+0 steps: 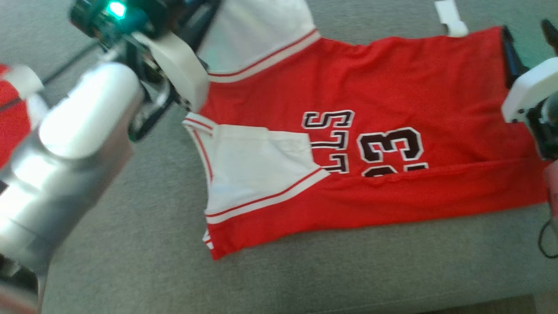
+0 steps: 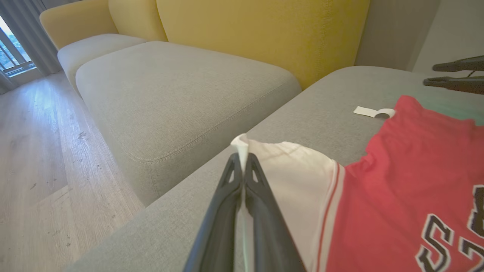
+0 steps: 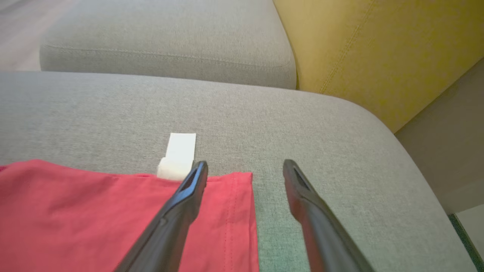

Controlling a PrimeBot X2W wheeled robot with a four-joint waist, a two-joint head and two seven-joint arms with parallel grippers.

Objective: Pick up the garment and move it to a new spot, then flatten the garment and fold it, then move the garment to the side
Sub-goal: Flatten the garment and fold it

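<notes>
Red with white sleeves, the garment (image 1: pixel 392 87) lies spread on the grey sofa cushion (image 1: pixel 130 226), its sleeves to the left and its hem to the right. Black and white lettering and a number show on the front. The near long side is folded over the body and hides the lower part of that print, and the near white sleeve lies over the front beside the letters.

At the far left the left gripper (image 2: pixel 242 158) is pinched tight on the edge of the far white sleeve, and a small peak of white cloth stands up between its fingertips (image 2: pixel 252 163).

At the far right corner of the hem the right gripper (image 3: pixel 245 168) has its fingers set wide apart. One finger is over the red corner and the other over bare grey cushion; whether either touches I cannot tell.

A small white tag (image 3: pixel 180 153) lies on the cushion just beyond that corner, touching the garment's far long edge. Yellow back cushions (image 2: pixel 264 37) rise behind the seat, and a wooden floor (image 2: pixel 34 158) lies off the left end of the sofa.
</notes>
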